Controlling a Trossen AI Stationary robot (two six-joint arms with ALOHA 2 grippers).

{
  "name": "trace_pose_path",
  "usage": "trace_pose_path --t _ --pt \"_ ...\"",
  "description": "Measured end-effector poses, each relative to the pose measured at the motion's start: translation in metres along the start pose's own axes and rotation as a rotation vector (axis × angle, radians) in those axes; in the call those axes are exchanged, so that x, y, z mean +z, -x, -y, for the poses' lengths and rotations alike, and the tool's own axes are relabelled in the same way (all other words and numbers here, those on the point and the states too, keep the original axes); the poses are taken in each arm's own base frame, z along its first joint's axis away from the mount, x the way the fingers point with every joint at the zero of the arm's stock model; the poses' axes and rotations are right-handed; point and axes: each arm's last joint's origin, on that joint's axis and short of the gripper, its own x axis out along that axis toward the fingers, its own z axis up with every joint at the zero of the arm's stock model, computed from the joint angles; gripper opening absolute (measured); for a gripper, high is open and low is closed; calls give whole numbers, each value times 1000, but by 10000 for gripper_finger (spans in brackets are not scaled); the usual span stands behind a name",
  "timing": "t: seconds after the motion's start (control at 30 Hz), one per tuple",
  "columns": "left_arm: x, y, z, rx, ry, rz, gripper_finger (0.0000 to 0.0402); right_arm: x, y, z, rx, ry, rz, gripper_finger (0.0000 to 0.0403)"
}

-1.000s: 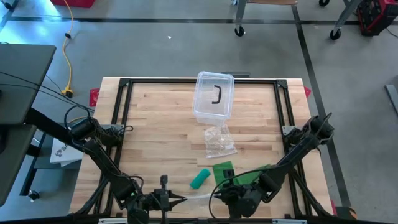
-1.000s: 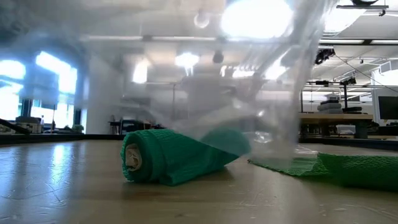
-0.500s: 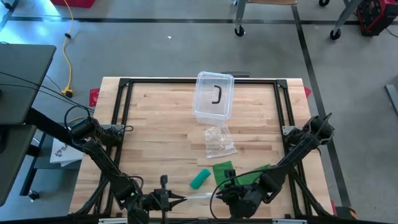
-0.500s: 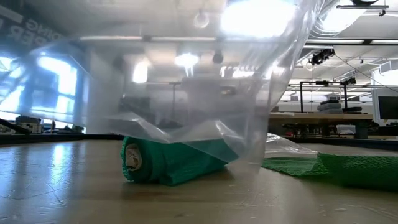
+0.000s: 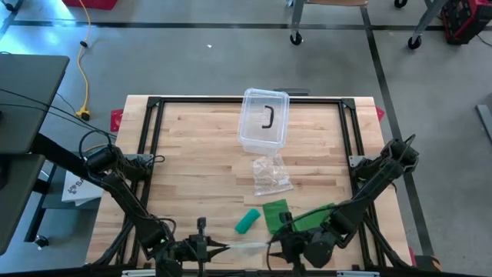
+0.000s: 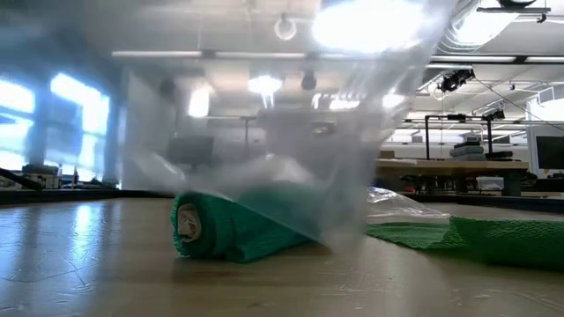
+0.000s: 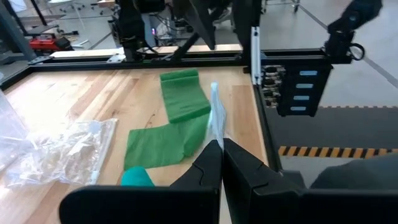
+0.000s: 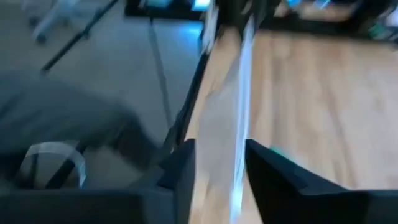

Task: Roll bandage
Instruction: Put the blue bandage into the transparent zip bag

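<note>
A rolled green bandage lies on its side on the wooden table; the low view shows its spiral end. An unrolled green bandage lies flat to its right, and shows in the left wrist view too. At the near edge my left gripper is shut on a clear plastic bag, which hangs in front of the low camera. My right gripper is open, one finger on each side of the bag's edge. My left gripper pinches the clear bag's upper edge between its two shut fingers, coming level from the table's left. The bag hangs slack below the fingers, just above the table. My right gripper: whether its open fingers touch the bag's edge, I cannot tell.
A clear lidded container stands at the far middle of the table, and a crumpled clear bag lies at the centre. A black frame runs around the tabletop. Bare wood shows to the left of the roll.
My right gripper has risen a little. The clear bag has swung and changed shape: its lower folds have shifted in front of the roll. The roll and the flat bandage have stayed where they were.
</note>
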Motion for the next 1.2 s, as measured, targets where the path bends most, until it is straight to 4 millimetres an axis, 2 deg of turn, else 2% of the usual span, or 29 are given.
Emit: trace_pose_path --t 0.1,0.17,0.33,0.53,0.87,1.2 --pt "1 -2 -1 7 7 0 0 7 -4 6 -66 -25 64 162" --pt "1 -2 -2 8 7 0 0 9 -11 12 -68 -48 84 169" --pt "1 -6 -4 -10 11 -14 0 3 -38 25 -110 -64 66 163" --pt "2 -10 -6 -12 15 -21 0 1 -55 35 -79 -77 52 148" --pt "2 -12 -8 -11 18 -24 0 0 -61 33 27 -42 46 147" --pt "2 -12 -8 -12 18 -24 0 3 -63 37 57 -91 51 147"
